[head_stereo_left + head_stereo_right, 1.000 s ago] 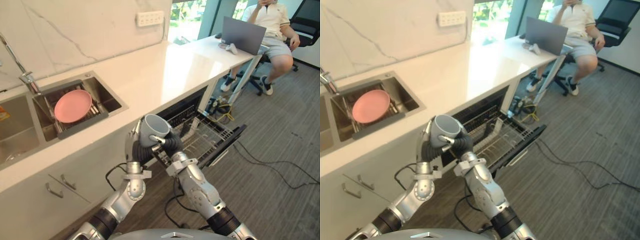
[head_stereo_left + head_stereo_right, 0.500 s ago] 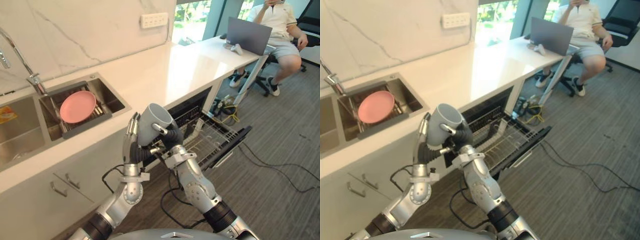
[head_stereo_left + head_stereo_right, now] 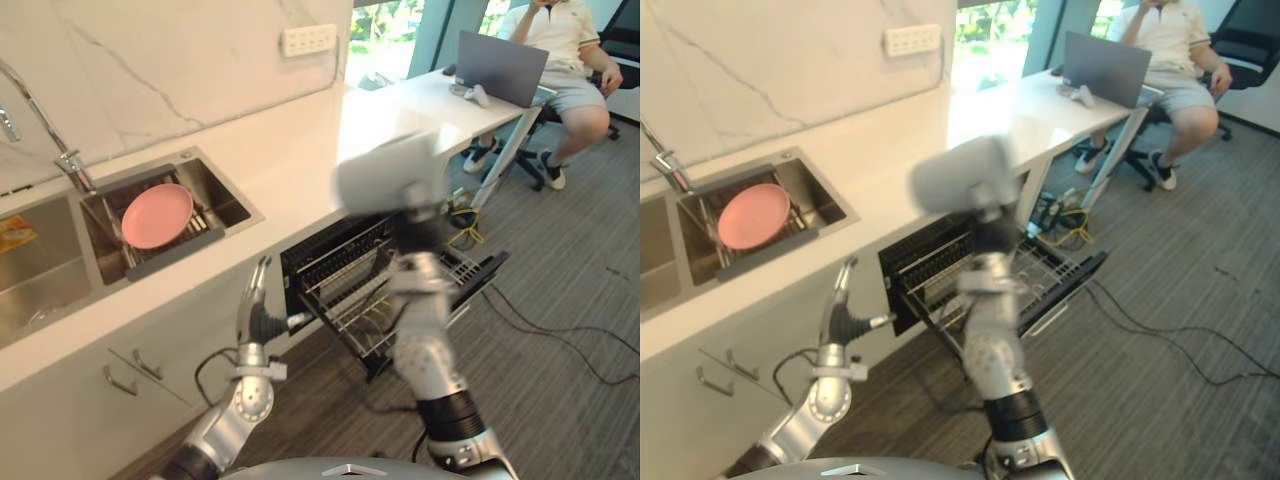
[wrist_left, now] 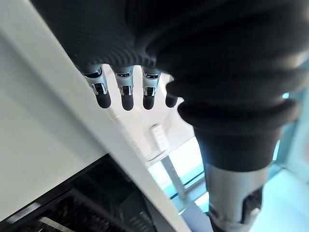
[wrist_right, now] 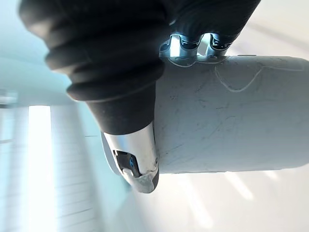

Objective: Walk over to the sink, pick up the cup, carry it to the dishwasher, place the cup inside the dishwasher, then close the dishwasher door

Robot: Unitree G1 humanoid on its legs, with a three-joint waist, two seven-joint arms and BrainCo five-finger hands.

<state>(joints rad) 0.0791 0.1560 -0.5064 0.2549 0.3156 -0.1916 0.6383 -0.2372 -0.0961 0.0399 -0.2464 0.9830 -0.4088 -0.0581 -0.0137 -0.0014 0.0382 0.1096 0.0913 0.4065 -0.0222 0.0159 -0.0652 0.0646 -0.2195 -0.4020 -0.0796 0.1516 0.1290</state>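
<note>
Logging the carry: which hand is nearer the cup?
Right. The right hand is curled round the cup, held high; the left hand is open, well below and clear of it.

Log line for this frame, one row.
phase: carry | right hand: shut on cup, held high | left hand: open, empty | dishwasher door: open | rack: out, cup not yet inside

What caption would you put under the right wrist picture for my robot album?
The robot's right hand clutches a pale grey cup, its thumb and fingers curled round the side.
</note>
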